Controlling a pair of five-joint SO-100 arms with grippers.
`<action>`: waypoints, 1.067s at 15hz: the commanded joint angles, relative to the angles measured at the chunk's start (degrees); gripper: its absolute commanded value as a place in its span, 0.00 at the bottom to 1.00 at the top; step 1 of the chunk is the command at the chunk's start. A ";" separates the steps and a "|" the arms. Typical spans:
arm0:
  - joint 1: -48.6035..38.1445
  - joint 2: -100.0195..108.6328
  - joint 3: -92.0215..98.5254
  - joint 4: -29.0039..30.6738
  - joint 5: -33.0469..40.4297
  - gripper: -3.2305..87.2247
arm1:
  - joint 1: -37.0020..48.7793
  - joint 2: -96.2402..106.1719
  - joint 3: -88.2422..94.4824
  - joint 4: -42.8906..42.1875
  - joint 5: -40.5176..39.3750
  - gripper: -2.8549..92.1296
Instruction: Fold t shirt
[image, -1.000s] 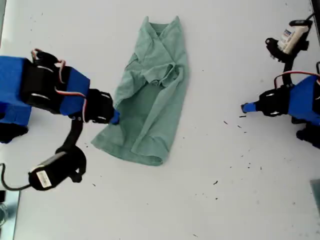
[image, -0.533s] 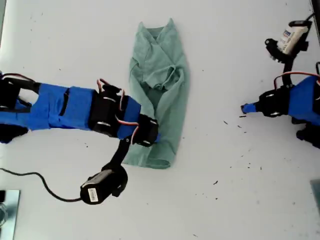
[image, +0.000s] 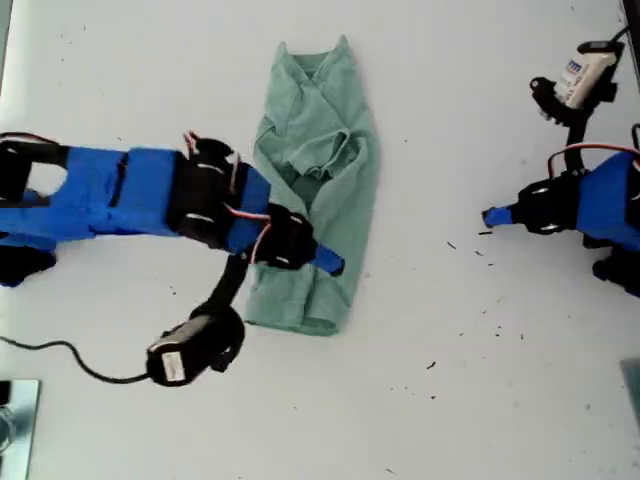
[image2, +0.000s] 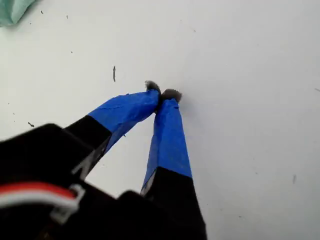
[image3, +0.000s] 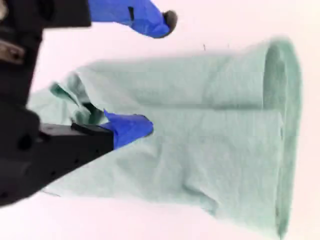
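Cloth of the t shirt (image: 320, 190) is judged light, limp and prone to bunching; it lies mid-table (image: 450, 400), best pinched at a hem corner. My second gripper (image3: 150, 75) is spread wide over it. My first gripper (image2: 162, 95) is closed, holding nothing, well apart.

Second arm (image: 150, 200) hides part of t shirt (image: 325, 190) lower edge; arm's base cut by ext. view's left edge.

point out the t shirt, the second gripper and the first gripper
t shirt (image: 345, 190): exterior view, on the flat cloth of the body.
my second gripper (image3: 145, 72): second wrist view, midway between the open blue fingertips.
my first gripper (image2: 162, 93): first wrist view, where the blue tips meet.
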 joint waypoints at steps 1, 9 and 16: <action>-0.44 22.94 8.35 1.32 0.26 0.25 | 0.00 0.79 2.46 0.09 0.53 0.05; -4.39 103.45 113.91 -33.49 -7.38 0.03 | -0.26 0.62 2.46 0.09 1.14 0.05; -1.93 109.07 111.71 -27.77 -13.27 0.03 | -7.65 -19.42 -13.80 -4.83 7.73 0.05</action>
